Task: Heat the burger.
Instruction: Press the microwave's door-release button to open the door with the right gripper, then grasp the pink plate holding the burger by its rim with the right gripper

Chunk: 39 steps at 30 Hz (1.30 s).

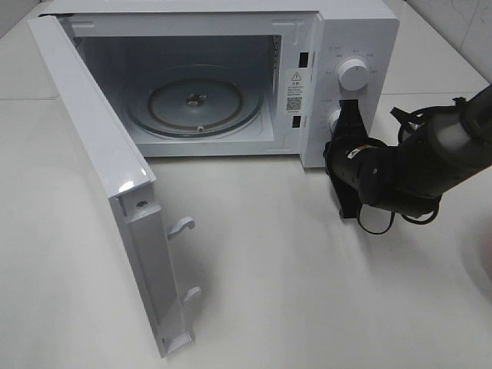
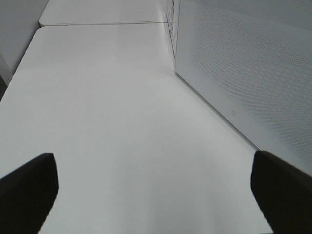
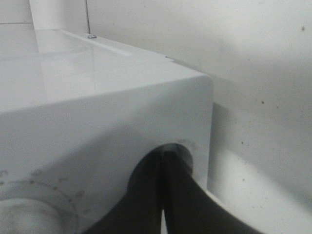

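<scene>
Step in hand: loading, not yet done. The microwave [image 1: 338, 46] door [image 1: 100, 154] stands open and the turntable [image 1: 194, 104] is bare. The burger appears in no view.

The right claw [image 1: 336, 119] is closed, tips at the lower control [image 1: 333, 117]. The left claw [image 2: 153, 187] is wide and empty, just beside the door's outer face.

Next move likely calls for fetching the burger. The bench [image 1: 307, 292] before the cavity is open. Avoid the door's edge and latch hooks [image 1: 181, 225].

Lower knob [image 1: 334, 118]: I see only a sliver behind the right claw [image 1: 344, 115].
Left claw [image 2: 155, 192]: tips alone, cropped.
Panel lettering [image 1: 330, 71]: unreadable to me.
</scene>
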{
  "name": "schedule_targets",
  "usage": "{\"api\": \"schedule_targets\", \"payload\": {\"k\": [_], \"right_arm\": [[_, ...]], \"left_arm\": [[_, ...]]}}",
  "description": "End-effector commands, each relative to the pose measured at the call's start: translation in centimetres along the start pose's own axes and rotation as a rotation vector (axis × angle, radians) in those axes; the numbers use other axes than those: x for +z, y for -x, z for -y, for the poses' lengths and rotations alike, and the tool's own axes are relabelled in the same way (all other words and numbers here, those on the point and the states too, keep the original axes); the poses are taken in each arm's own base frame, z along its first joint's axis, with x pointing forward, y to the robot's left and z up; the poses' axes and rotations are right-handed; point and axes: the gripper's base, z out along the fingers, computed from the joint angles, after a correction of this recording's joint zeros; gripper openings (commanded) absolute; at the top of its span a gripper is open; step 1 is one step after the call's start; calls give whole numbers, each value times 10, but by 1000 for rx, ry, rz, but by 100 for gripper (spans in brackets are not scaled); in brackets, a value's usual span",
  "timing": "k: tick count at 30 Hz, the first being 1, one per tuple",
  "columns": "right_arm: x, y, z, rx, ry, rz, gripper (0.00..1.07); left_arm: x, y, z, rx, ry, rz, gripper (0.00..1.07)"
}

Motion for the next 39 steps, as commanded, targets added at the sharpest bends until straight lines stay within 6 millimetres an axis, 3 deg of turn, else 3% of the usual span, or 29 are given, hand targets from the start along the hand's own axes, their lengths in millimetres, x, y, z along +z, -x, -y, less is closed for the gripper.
{"api": "schedule_targets", "payload": {"k": [1,8,23,39], "right_arm": [[-4,-1,-30,-32,173,-13,0],[-9,-7,-19,-42,131,-30,0],[-19,-1,1,-53,65,-34,0],[-31,2,6,-49,51,-53,0]], "left_arm": [[-2,0,1,-2,-7,28,105],[-2,0,1,-2,-7,28,105],[-2,0,1,-2,-7,28,105],[-2,0,1,-2,-7,28,105]]}}
